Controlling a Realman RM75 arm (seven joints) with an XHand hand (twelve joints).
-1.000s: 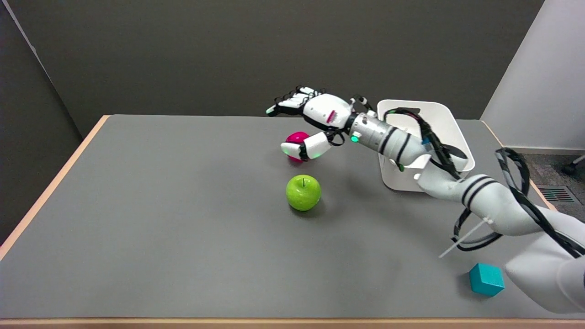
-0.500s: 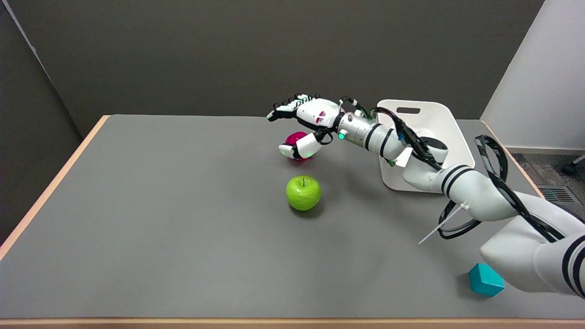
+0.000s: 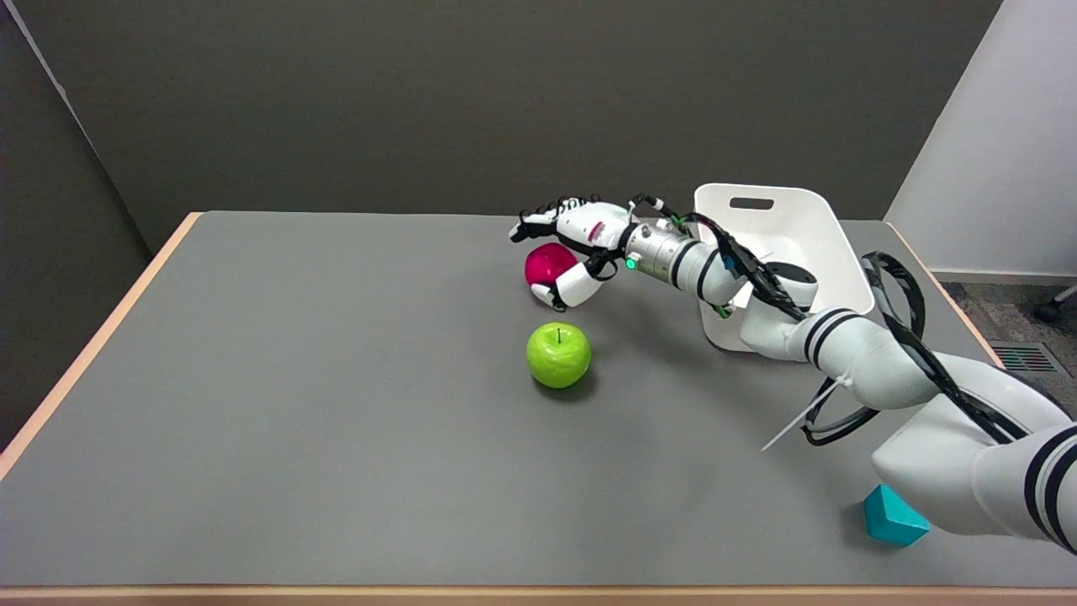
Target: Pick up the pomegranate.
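The pomegranate (image 3: 543, 263), a magenta ball, sits on the grey table (image 3: 294, 379) toward the far middle. My right hand (image 3: 579, 244) is low over it from the right. The fingers (image 3: 538, 224) arch over its top and far side, while the thumb (image 3: 574, 287) lies at its near right side. The fruit sits in the span between them, and the hand stays spread rather than closed on it. I cannot tell whether the thumb touches the fruit. The fruit's lower right side is hidden behind the thumb.
A green apple (image 3: 559, 354) stands just in front of the pomegranate. A white bin (image 3: 782, 244) sits at the far right, partly behind my forearm. A teal cube (image 3: 892, 518) lies near the front right edge under my arm.
My right hand has dropped lower and shifted right and farther back, coming down around the pomegranate. More of the fruit shows on its left side now. The apple and cube have stayed put.
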